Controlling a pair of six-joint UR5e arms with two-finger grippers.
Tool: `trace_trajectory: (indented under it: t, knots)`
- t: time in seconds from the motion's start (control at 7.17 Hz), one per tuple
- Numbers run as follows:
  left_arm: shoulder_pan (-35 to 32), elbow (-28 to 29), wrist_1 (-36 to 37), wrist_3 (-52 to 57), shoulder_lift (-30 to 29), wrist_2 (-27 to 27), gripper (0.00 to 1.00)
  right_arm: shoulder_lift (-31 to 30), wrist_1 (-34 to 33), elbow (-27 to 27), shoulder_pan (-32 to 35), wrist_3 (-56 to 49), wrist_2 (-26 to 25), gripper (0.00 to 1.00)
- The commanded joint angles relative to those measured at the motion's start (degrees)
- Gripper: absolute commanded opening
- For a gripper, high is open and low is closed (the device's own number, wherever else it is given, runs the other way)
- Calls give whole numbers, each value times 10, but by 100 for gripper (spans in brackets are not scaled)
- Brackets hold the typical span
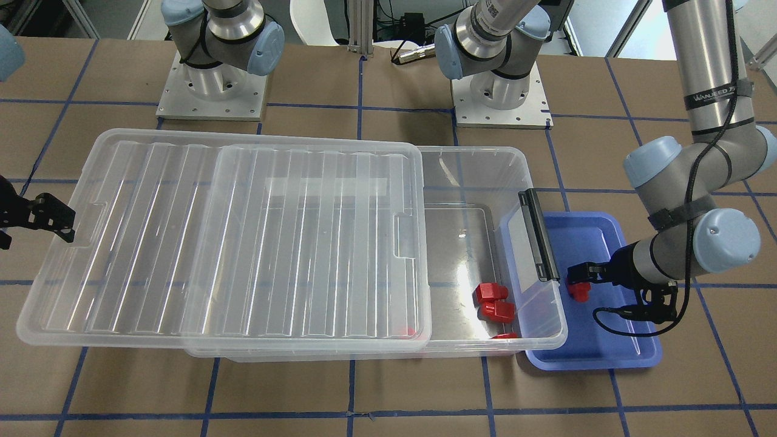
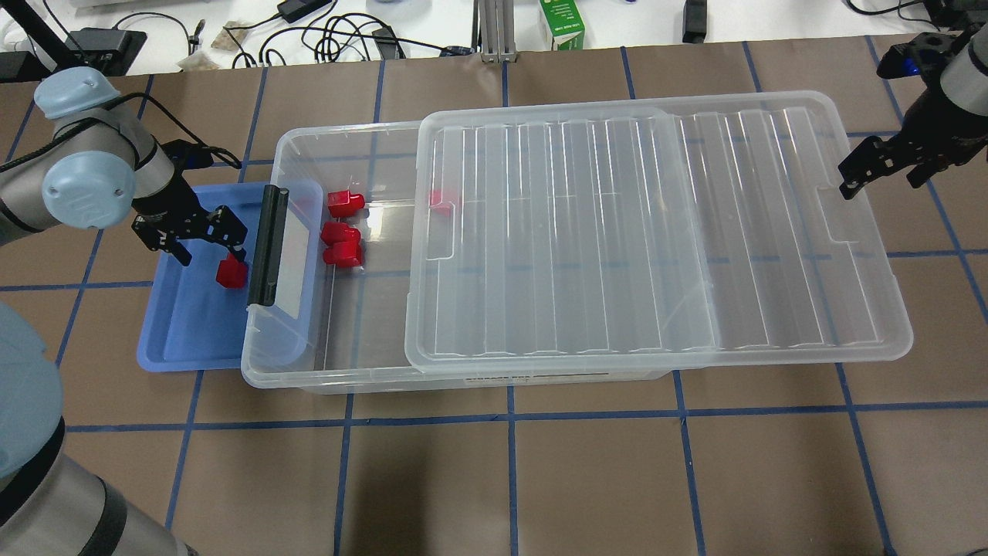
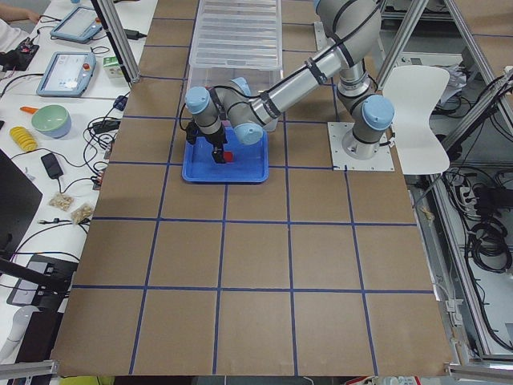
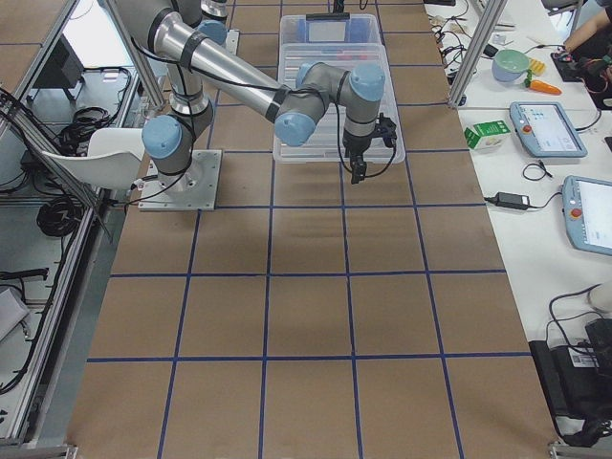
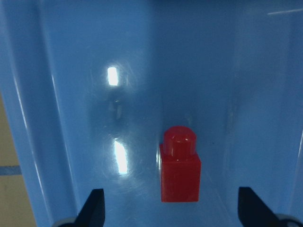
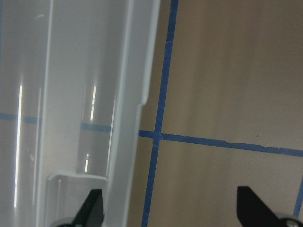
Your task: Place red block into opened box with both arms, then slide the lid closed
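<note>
One red block point(image 5: 180, 165) lies on the floor of the blue tray point(image 2: 185, 340). My left gripper point(image 5: 173, 213) hangs just above it, open, a finger on either side and touching nothing. The overhead view shows the same block point(image 2: 231, 273) next to the box's black latch bar point(image 2: 266, 247). Several more red blocks point(image 2: 343, 232) lie inside the clear box point(image 2: 309, 374) at its uncovered end. The ribbed lid point(image 2: 656, 232) sits slid sideways, overhanging the box's far end. My right gripper point(image 2: 880, 177) is open at the lid's notched short edge point(image 6: 128, 118), a finger on either side of it.
The blue tray is tucked under the box's latch end. Both arm bases point(image 1: 212, 91) stand on plates behind the box. A green carton point(image 2: 562, 23) and cables lie past the table's far edge. Brown table with blue tape lines point(image 2: 509, 479) lies in front.
</note>
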Motion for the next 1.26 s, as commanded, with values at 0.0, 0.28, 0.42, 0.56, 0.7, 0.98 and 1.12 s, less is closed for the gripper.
trace_trajectory:
  t: [0.0, 0.28, 0.42, 0.56, 0.7, 0.98, 1.12]
  knots:
    - [-1, 0, 1, 0, -16, -1, 97, 0, -2, 0, -2, -3, -1, 100]
    - [-2, -1, 3, -7, -17, -3, 59, 0, -6, 0, -9, -3, -1, 100]
    - [-2, -2, 4, -7, -20, -4, 39, 0, -3, 0, -25, -4, 0, 100]
    - [-2, -2, 4, -6, -24, -4, 22, -2, 0, 0, -28, -3, 0, 100]
    - [-2, -1, 4, -6, -24, -4, 3, -5, 1, 0, -29, -2, 0, 100]
    - [-5, 13, 4, -5, -15, -5, 0, -9, 9, -8, -23, 1, 1, 100]
    - [-11, 33, 2, -6, -2, -3, 0, -20, 64, -40, -21, 4, 2, 100]
